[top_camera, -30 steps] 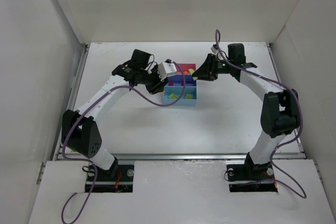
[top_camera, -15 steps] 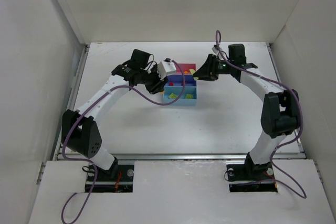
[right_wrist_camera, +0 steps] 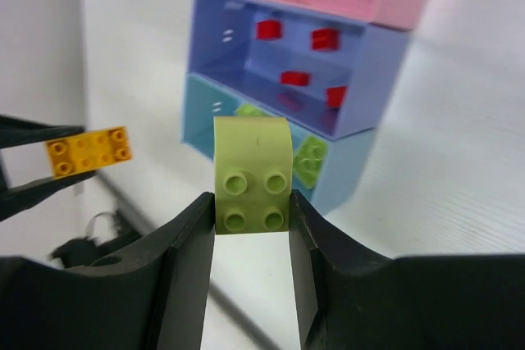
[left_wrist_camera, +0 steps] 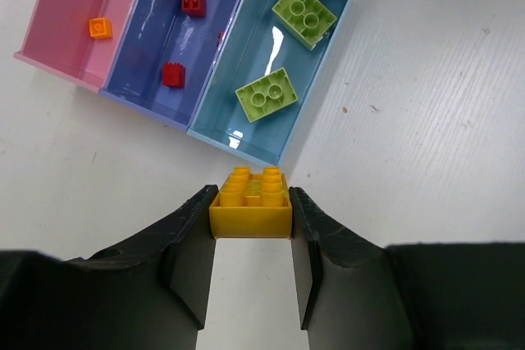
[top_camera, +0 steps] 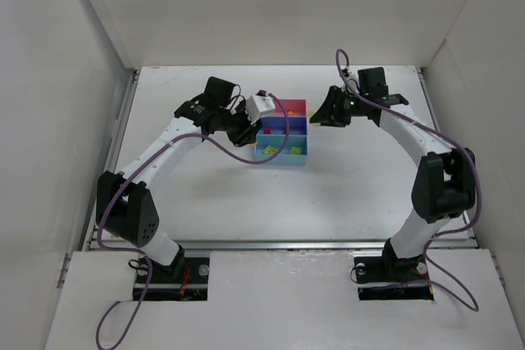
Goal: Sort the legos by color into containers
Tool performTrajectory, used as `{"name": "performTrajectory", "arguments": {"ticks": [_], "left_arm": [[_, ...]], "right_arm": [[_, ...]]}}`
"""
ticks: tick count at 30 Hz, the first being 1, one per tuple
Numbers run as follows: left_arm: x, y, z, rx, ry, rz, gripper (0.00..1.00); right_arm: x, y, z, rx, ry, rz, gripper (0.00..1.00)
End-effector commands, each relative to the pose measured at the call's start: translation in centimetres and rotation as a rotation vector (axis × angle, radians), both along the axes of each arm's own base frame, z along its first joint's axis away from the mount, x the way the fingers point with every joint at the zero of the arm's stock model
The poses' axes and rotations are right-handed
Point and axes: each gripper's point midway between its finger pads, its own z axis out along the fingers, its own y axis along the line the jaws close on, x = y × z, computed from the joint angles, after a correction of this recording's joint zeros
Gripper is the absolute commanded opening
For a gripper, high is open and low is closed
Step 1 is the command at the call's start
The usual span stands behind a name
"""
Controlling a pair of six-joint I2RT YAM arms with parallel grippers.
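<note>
Left fingers (left_wrist_camera: pixel 189 253) clamp yellow lego (left_wrist_camera: pixel 250 204); right fingers (right_wrist_camera: pixel 185 261), lime lego (right_wrist_camera: pixel 252 175).

The white table (top_camera: pixel 353 186) carries only the three-bin tray (top_camera: pixel 283 160).

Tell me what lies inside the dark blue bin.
Four red bricks lie in the dark blue bin, all shown by the right wrist view. From above, the left arm covers the bin's left end.

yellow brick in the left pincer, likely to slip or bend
The yellow brick looks like rigid moulded plastic, so probably no bending. Its flat sides sit square in the left pincer, so it likely holds, though glossy plastic may slide.
</note>
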Motion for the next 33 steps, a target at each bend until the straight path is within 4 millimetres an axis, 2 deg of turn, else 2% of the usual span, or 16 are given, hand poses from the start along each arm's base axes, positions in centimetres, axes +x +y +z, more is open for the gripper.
{"name": "performTrajectory", "arguments": {"ticks": [1,4,5,6,10,12,13,14,16,17,26,27,33], "left_arm": [[0.7,-0.2,2.9,-0.045,-0.069,0.012,0.00],[1.2,-0.3,2.8,-0.047,-0.075,0.024,0.00],[1.2,-0.3,2.8,-0.047,-0.075,0.024,0.00],[1.3,-0.4,3.0,-0.055,-0.079,0.030,0.00],[1.9,-0.7,3.1,-0.072,-0.085,0.041,0.00],[2.2,-0.8,2.8,-0.071,-0.084,0.054,0.00],[2.3,-0.7,2.8,-0.070,-0.078,0.069,0.00],[2.9,-0.8,3.5,-0.082,-0.104,0.082,0.00],[3.4,-0.7,3.4,-0.097,-0.091,0.110,0.00],[3.9,-0.3,3.6,-0.096,-0.106,0.128,0.00],[4.5,-0.1,3.7,-0.109,-0.114,0.157,0.00],[4.4,0.0,3.3,-0.108,-0.100,0.163,0.00],[4.4,0.0,3.3,-0.108,-0.100,0.163,0.00]], "right_arm": [[0.7,-2.6,4.4,-0.245,-0.211,-0.113,0.00],[0.3,-3.1,5.8,-0.268,-0.258,-0.137,0.00],[0.1,-3.3,5.2,-0.278,-0.246,-0.141,0.00],[0.0,-3.3,5.5,-0.276,-0.254,-0.143,0.00],[-0.3,-2.9,4.7,-0.318,-0.250,-0.140,0.00],[-0.8,-1.8,3.8,-0.372,-0.254,-0.122,0.00],[-0.8,-1.1,4.1,-0.383,-0.260,-0.115,0.00],[-0.7,-0.6,3.1,-0.410,-0.247,-0.098,0.00],[-0.8,0.3,2.4,-0.431,-0.221,-0.074,0.00],[-0.6,0.9,1.3,-0.441,-0.201,-0.057,0.00],[-1.2,4.4,-0.6,-0.428,-0.149,0.034,0.00],[-1.8,4.9,-1.1,-0.429,-0.132,0.057,0.00],[-2.5,6.2,-2.9,-0.446,-0.101,0.099,0.00]]}}
